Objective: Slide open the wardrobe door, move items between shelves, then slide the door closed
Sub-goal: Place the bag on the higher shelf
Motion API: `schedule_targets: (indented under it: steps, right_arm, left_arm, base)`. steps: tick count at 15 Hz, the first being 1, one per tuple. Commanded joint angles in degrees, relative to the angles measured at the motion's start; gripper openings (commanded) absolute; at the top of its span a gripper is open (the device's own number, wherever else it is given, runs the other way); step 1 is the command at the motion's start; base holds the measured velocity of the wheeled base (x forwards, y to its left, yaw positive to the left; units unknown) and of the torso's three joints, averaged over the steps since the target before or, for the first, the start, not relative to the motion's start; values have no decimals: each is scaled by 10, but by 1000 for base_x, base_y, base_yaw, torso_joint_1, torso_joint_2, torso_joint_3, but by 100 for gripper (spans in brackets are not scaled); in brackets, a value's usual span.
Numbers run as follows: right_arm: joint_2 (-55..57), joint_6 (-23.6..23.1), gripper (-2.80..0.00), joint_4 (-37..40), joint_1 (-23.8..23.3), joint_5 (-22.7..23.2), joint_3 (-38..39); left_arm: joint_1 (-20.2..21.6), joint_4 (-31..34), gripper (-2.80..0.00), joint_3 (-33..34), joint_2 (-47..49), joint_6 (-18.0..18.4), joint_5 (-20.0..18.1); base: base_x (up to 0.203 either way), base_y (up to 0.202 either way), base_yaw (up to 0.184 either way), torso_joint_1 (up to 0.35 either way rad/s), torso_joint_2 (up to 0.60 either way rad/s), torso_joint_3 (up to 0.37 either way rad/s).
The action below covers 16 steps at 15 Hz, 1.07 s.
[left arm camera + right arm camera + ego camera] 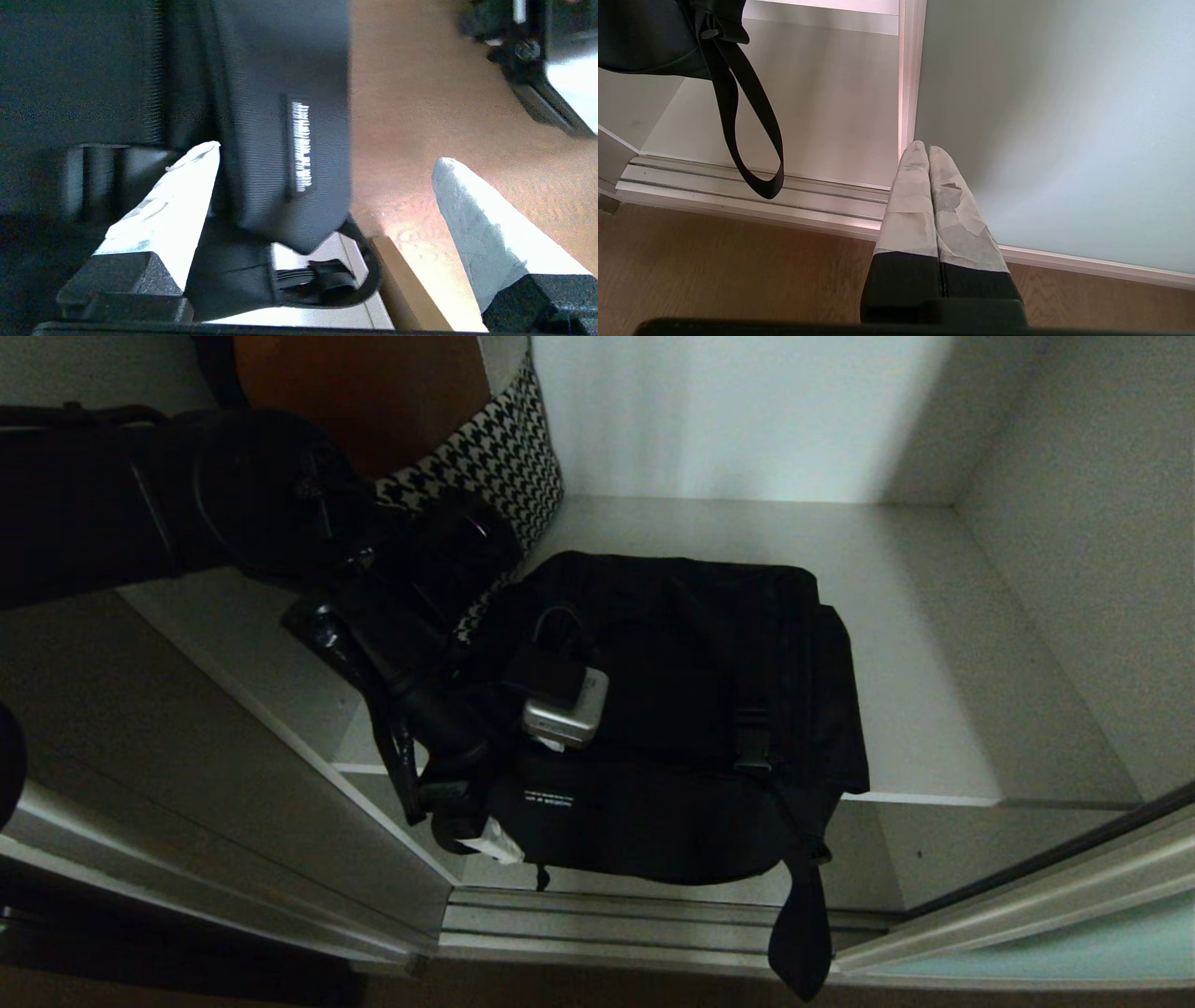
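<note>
The item, a floppy black bag [681, 709] with a black buckle [752, 737], lies on the white-grey shelf [943, 644]. Its front hangs over the shelf's edge, and its strap [803, 933] dangles past the bottom track. My left gripper [471, 826] is at the bag's front left corner. In the left wrist view this gripper [327, 154] is open wide, with the bag's labelled front [280, 140] between the fingers and close to one fingertip [187, 196]. My right gripper [924, 151] is shut, low beside the frame of the frosted sliding wardrobe door [1041, 116], which is slid aside [1074, 947].
A houndstooth-patterned thing with a brown upper part [504, 457] stands at the back left of the shelf, close behind my left arm. White-grey side walls [1083, 569] bound the compartment. The silver bottom track [607, 915] runs along the front, with wood floor [714, 266] below.
</note>
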Motion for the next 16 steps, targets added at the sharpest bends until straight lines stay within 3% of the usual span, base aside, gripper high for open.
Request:
schedule_targets:
  steps: [1, 4, 8, 10, 16]
  right_arm:
    - [0, 0, -280, 0, 0, 0, 0]
    - [0, 0, -280, 0, 0, 0, 0]
    - [0, 0, -280, 0, 0, 0, 0]
    - [0, 0, -280, 0, 0, 0, 0]
    - [0, 0, -280, 0, 0, 0, 0]
  left_arm:
    - [0, 19, 0, 0, 8, 20, -2]
    - [-1, 26, 0, -1, 13, 20, -4]
    - [-2, 49, 0, -1, 11, 20, -37]
    - [-2, 75, 0, -1, 13, 21, -38]
    - [-7, 70, 0, 1, 42, 10, -36]
  base:
    - [0, 0, 0, 0, 0, 0]
    - [0, 0, 0, 0, 0, 0]
    - [0, 0, 0, 0, 0, 0]
    - [0, 0, 0, 0, 0, 0]
    - [0, 0, 0, 0, 0, 0]
